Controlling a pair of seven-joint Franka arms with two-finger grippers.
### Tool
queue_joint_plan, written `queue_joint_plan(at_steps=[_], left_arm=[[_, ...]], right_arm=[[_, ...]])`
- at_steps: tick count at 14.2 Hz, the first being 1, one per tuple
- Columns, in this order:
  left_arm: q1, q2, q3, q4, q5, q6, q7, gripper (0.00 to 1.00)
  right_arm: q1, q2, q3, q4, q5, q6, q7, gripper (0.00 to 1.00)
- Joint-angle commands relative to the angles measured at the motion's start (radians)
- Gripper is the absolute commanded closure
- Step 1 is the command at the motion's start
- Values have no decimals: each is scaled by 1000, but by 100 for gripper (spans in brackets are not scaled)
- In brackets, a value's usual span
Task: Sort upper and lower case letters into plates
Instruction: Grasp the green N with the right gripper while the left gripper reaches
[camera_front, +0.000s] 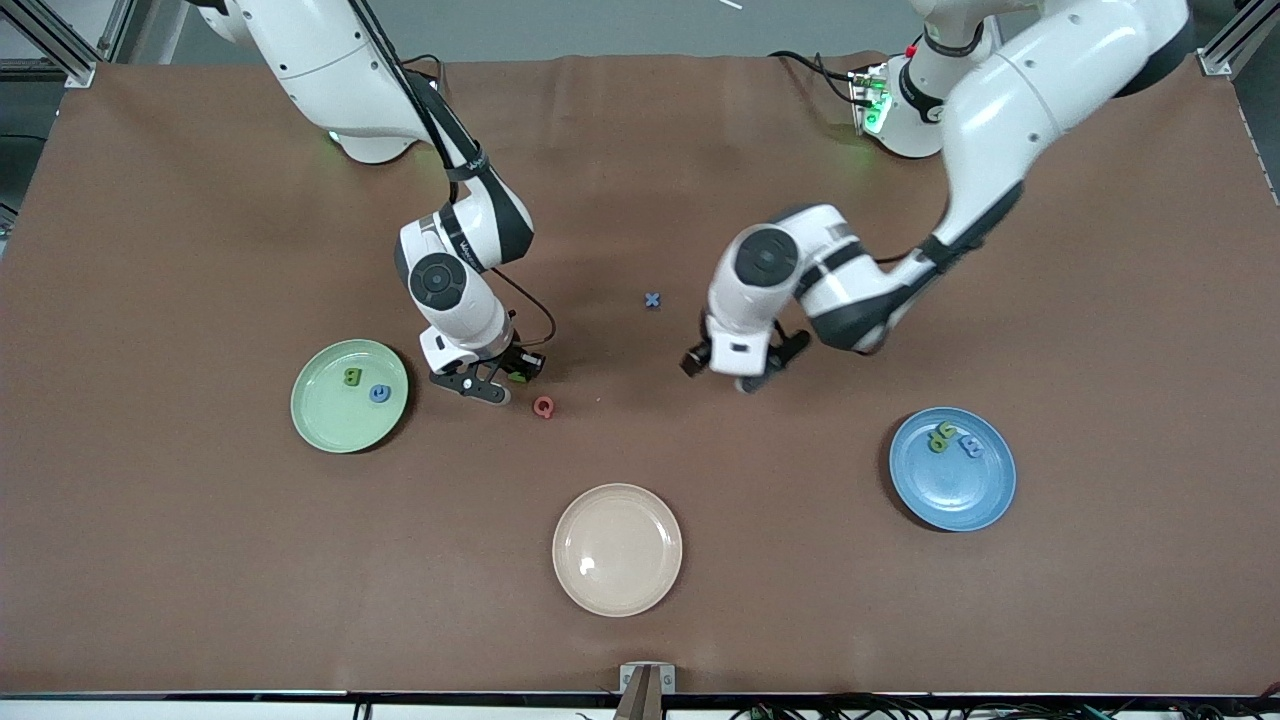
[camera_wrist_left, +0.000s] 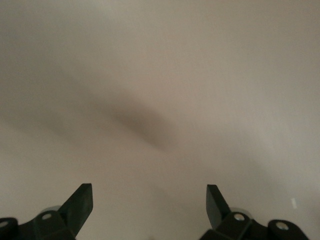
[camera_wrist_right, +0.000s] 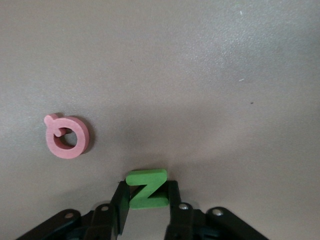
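Note:
A green letter Z (camera_wrist_right: 146, 186) rests on the brown table, and my right gripper (camera_wrist_right: 147, 196) is closing on it, one finger at each side. This gripper (camera_front: 503, 383) is low over the table beside the pale green plate (camera_front: 335, 422), which holds a green letter (camera_front: 351, 377) and a blue letter (camera_front: 380, 393). A pink letter Q (camera_front: 543, 406) lies loose close by, also seen in the right wrist view (camera_wrist_right: 67, 137). My left gripper (camera_front: 745, 362) hangs open over bare table, nothing between its fingers (camera_wrist_left: 80, 202). The blue plate (camera_front: 950, 492) holds two green letters (camera_front: 940, 436) and a blue letter (camera_front: 970, 445).
A small blue x (camera_front: 653, 299) lies mid-table between the two arms. A cream-beige plate (camera_front: 617, 549) with nothing in it sits nearest the front camera. The brown mat (camera_front: 200, 560) covers the whole table.

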Motion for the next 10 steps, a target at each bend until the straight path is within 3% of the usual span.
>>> queue_joint_plan(at_steps=[1, 3, 6, 10], left_arm=[[-94, -3, 55, -1, 5, 49, -102, 2], [-169, -6, 94, -3, 5, 69, -220, 3], [-206, -6, 97, -41, 6, 69, -303, 8], [-249, -5, 100, -73, 57, 77, -400, 17]], right_arm=[[-10, -7, -28, -6, -4, -11, -6, 99], [-12, -42, -64, 17, -4, -85, -68, 99], [-44, -110, -147, 26, -2, -220, -244, 100], [-175, -150, -209, 17, -2, -274, -557, 100]])
